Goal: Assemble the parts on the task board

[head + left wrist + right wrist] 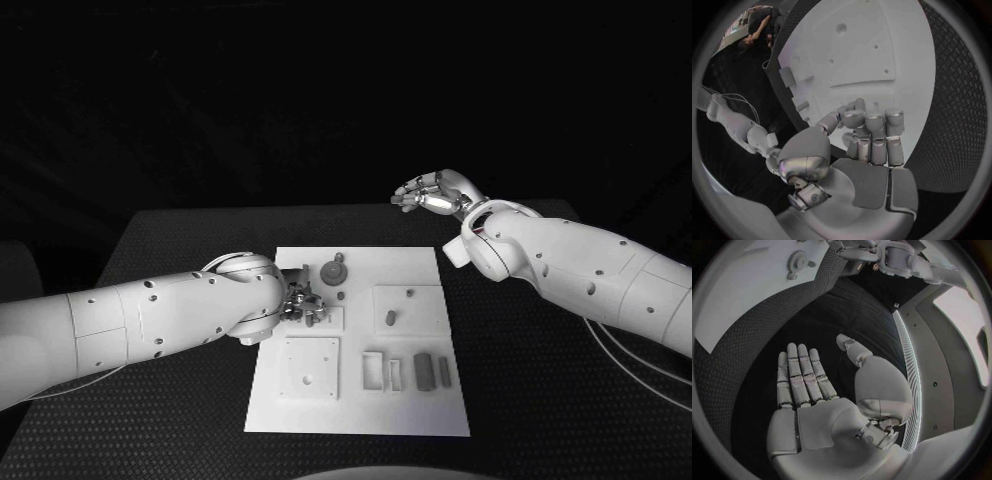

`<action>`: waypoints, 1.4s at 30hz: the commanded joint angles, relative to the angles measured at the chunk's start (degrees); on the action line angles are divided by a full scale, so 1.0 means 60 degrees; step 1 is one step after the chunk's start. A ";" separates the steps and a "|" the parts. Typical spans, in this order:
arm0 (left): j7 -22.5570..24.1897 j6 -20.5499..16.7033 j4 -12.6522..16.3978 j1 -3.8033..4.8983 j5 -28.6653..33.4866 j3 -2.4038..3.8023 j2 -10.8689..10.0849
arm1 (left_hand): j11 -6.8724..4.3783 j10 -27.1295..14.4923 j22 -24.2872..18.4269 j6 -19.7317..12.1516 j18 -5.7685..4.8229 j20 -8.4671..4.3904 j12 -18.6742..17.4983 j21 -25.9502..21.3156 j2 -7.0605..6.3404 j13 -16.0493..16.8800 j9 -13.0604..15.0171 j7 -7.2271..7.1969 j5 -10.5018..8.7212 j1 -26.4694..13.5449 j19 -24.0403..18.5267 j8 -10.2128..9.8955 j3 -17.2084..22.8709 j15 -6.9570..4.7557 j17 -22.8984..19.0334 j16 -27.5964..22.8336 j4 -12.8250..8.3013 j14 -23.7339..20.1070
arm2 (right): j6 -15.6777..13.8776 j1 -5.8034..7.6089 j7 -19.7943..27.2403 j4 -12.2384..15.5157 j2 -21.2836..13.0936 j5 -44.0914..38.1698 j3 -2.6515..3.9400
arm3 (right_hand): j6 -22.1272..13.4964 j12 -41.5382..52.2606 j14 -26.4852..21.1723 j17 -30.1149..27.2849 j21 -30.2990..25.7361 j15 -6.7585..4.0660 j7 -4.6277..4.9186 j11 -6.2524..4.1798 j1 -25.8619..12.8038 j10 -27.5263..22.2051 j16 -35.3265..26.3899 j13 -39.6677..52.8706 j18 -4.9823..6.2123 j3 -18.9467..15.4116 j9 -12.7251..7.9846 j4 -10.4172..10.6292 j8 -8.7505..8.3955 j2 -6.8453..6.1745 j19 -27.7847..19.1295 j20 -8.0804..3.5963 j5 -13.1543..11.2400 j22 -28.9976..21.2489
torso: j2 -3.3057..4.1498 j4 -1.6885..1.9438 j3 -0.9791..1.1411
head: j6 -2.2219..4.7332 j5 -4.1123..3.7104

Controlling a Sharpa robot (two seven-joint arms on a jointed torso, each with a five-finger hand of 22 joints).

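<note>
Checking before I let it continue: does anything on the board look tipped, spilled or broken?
Nothing stands out. The task board lies flat and square on the table, and its parts sit tidily; those under the left hand are hidden.

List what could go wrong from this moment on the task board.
1. The left hand works low over the task board, its fingers curled; whether it holds a part is unclear, so a grasp may have missed.
2. Its arm could brush the round part standing close beside it.
3. The right hand hangs open off the board, unable to steady it.
</note>
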 commanded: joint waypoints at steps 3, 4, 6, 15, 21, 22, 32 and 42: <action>0.0206 0.0128 0.0054 -0.0065 0.0148 -0.0024 0.0054 | -0.0115 -0.0131 -0.0117 0.0951 0.0162 -0.1278 0.0032 0.0108 -0.0423 -0.0068 0.0060 -0.0677 -0.1216 -0.0217 -0.0109 -0.0075 -0.0098 -0.0467 -0.0055 0.0058 0.0457 0.0364 | 0.0167 -0.0002 0.0052 -0.0013 0.0017 0.0009 0.0005 | -0.0087 -0.0071 -0.0034 -0.0017 -0.0071 0.0076 0.0084 0.0020 0.0078 0.0076 -0.0062 -0.0016 -0.0147 -0.0058 -0.0021 0.0030 0.0052 0.0028 -0.0070 -0.0016 0.0052 0.0021 | 0.0001 0.0002 -0.0001 | -0.0001 -0.0014; 0.0204 0.0134 0.0043 -0.0065 0.0148 -0.0024 0.0052 | -0.0117 -0.0136 -0.0143 0.0945 0.0174 -0.1282 0.0038 0.0120 -0.0522 -0.0082 0.0065 -0.0679 -0.1505 -0.0257 -0.0124 -0.0085 -0.0112 -0.0475 -0.0066 0.0062 0.0558 0.0359 | 0.0168 -0.0002 0.0053 -0.0013 0.0015 0.0009 0.0005 | -0.0090 -0.0074 -0.0036 -0.0018 -0.0073 0.0078 0.0085 0.0021 0.0078 0.0076 -0.0063 -0.0016 -0.0149 -0.0060 -0.0022 0.0030 0.0050 0.0027 -0.0073 -0.0016 0.0053 0.0023 | 0.0000 -0.0003 -0.0002 | -0.0001 -0.0012; 0.0197 0.0130 0.0037 -0.0065 0.0148 -0.0024 0.0047 | -0.0119 -0.0146 -0.0189 0.0945 0.0194 -0.1288 0.0050 0.0150 -0.0723 -0.0108 0.0077 -0.0681 -0.1993 -0.0328 -0.0151 -0.0097 -0.0133 -0.0485 -0.0086 0.0069 0.0745 0.0350 | 0.0167 -0.0002 0.0051 -0.0011 0.0015 0.0009 0.0005 | -0.0094 -0.0080 -0.0041 -0.0022 -0.0078 0.0082 0.0088 0.0024 0.0076 0.0075 -0.0066 -0.0017 -0.0152 -0.0066 -0.0025 0.0030 0.0049 0.0026 -0.0078 -0.0016 0.0055 0.0028 | -0.0003 -0.0005 0.0001 | 0.0002 -0.0009; 0.0217 0.0029 0.0001 -0.0065 0.0148 -0.0023 0.0013 | -0.0122 -0.0173 -0.0340 0.0924 0.0260 -0.1292 0.0103 0.0253 -0.1701 -0.0173 0.0123 -0.0681 -0.3162 -0.0690 -0.0233 -0.0141 -0.0342 -0.0510 -0.0135 0.0118 0.1308 0.0322 | 0.0180 -0.0003 0.0049 -0.0007 0.0014 0.0009 0.0005 | -0.0117 -0.0114 -0.0069 -0.0039 -0.0103 0.0099 0.0105 0.0037 0.0074 0.0071 -0.0083 -0.0020 -0.0169 -0.0091 -0.0039 0.0023 0.0039 0.0017 -0.0111 -0.0016 0.0065 0.0053 | -0.0006 0.0002 -0.0001 | -0.0006 -0.0021; 0.0247 -0.0123 -0.0043 -0.0066 0.0148 -0.0021 -0.0062 | -0.0129 -0.0177 -0.0396 0.0903 0.0300 -0.1300 0.0123 0.0276 -0.1988 -0.0177 0.0158 -0.0687 -0.3160 -0.0833 -0.0241 -0.0142 -0.0379 -0.0521 -0.0140 0.0143 0.1519 0.0307 | 0.0167 -0.0005 0.0049 -0.0015 0.0001 0.0009 0.0005 | -0.0123 -0.0131 -0.0086 -0.0049 -0.0118 0.0108 0.0113 0.0041 0.0070 0.0073 -0.0093 -0.0020 -0.0181 -0.0106 -0.0046 0.0024 0.0038 0.0015 -0.0135 -0.0015 0.0071 0.0069 | 0.0001 -0.0002 0.0001 | 0.0011 -0.0024; 0.0260 -0.0161 -0.0051 -0.0066 0.0148 -0.0021 -0.0075 | -0.0126 -0.0180 -0.0403 0.0895 0.0303 -0.1298 0.0127 0.0285 -0.2000 -0.0177 0.0166 -0.0684 -0.3160 -0.0865 -0.0247 -0.0143 -0.0430 -0.0521 -0.0140 0.0148 0.1526 0.0302 | 0.0168 -0.0007 0.0051 -0.0017 0.0004 0.0009 0.0005 | -0.0124 -0.0133 -0.0088 -0.0051 -0.0121 0.0110 0.0115 0.0042 0.0070 0.0075 -0.0094 -0.0020 -0.0184 -0.0108 -0.0047 0.0023 0.0038 0.0015 -0.0140 -0.0015 0.0072 0.0072 | 0.0000 -0.0005 0.0002 | 0.0015 -0.0024; 0.0306 -0.0428 0.0027 -0.0056 0.0148 -0.0007 -0.0301 | -0.0130 -0.0217 -0.0460 0.0833 0.0356 -0.1297 0.0149 0.0315 -0.2181 -0.0170 0.0223 -0.0688 -0.3157 -0.1182 -0.0343 -0.0153 -0.1065 -0.0536 -0.0141 0.0181 0.1396 0.0249 | 0.0170 -0.0025 0.0056 -0.0022 -0.0006 0.0012 0.0005 | -0.0129 -0.0148 -0.0097 -0.0059 -0.0137 0.0117 0.0124 0.0046 0.0069 0.0077 -0.0099 -0.0020 -0.0196 -0.0119 -0.0053 0.0024 0.0037 0.0018 -0.0166 -0.0014 0.0076 0.0088 | -0.0010 0.0000 0.0002 | 0.0062 -0.0037; 0.0223 -0.0280 -0.0026 0.0405 0.0153 0.0072 -0.0471 | -0.0135 -0.0215 -0.0503 0.0758 0.0423 -0.1317 0.0182 0.0333 -0.2256 -0.0157 0.0234 -0.0689 -0.3155 -0.1264 -0.0372 -0.0197 -0.1242 -0.0568 -0.0137 0.0214 0.1358 0.0237 | 0.0182 -0.0032 0.0056 -0.0041 0.0002 0.0012 0.0005 | -0.0134 -0.0165 -0.0111 -0.0069 -0.0152 0.0126 0.0140 0.0055 0.0065 0.0086 -0.0107 -0.0019 -0.0209 -0.0133 -0.0060 0.0028 0.0037 0.0025 -0.0191 -0.0015 0.0085 0.0111 | -0.0006 -0.0005 0.0007 | 0.0188 -0.0040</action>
